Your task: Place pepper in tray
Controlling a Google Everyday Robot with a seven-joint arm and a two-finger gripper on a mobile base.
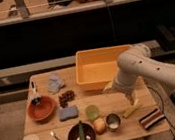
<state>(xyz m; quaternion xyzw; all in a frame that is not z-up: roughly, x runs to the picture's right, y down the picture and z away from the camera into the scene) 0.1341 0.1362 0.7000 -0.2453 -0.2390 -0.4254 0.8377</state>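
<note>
1 tool (108,87) nr tray (95,81) front edge

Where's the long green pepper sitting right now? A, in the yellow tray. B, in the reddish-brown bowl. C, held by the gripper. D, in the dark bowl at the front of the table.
D: the pepper lies in the dark bowl at the table's front edge, while the gripper hangs apart from it, near the front wall of the tray.
</note>
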